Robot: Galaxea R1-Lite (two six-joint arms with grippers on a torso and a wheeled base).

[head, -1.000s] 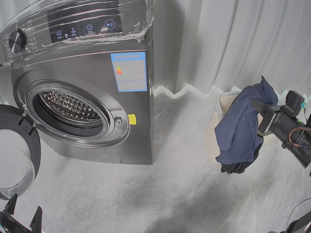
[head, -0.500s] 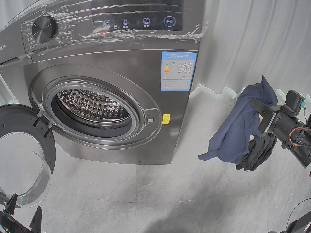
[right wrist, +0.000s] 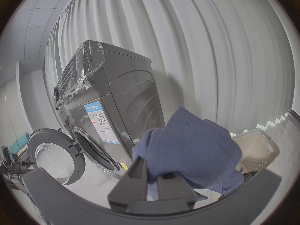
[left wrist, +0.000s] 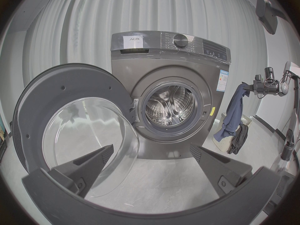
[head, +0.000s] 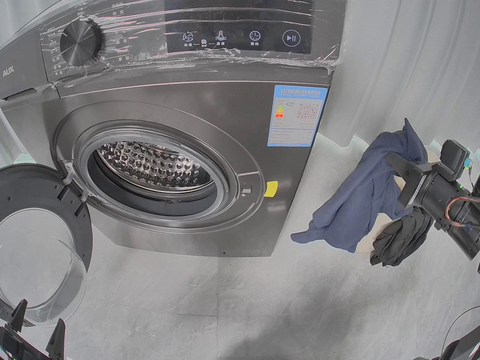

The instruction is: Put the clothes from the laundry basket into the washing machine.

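A grey front-loading washing machine (head: 190,126) stands against a white curtain. Its round door (head: 40,226) is swung wide to the left, leaving the perforated steel drum (head: 150,163) exposed. To the right of the washing machine and well clear of its front, the right gripper (right wrist: 152,175) is held up in the air with its two fingers pressed together on a bunched fold of a navy blue garment (head: 365,201). The cloth drapes down in a long, limp fall, with one loose corner trailing toward the machine. A darker, charcoal garment (head: 400,236) hangs in a twisted clump just below the gripper; it is unclear whether it is pinched too or only tangled in the blue one. The cream laundry basket (right wrist: 257,147) sits on the floor beyond the clothes, farther from the machine. The left gripper (head: 36,328) rests low, in front of the open door, fingers spread apart and holding nothing. Both garments look light, soft and floppy, so they will probably swing and trail. The hold on a gathered fold near the top seems sound, though the dark piece may slip off, and hanging ends could snag on the drum's rim.
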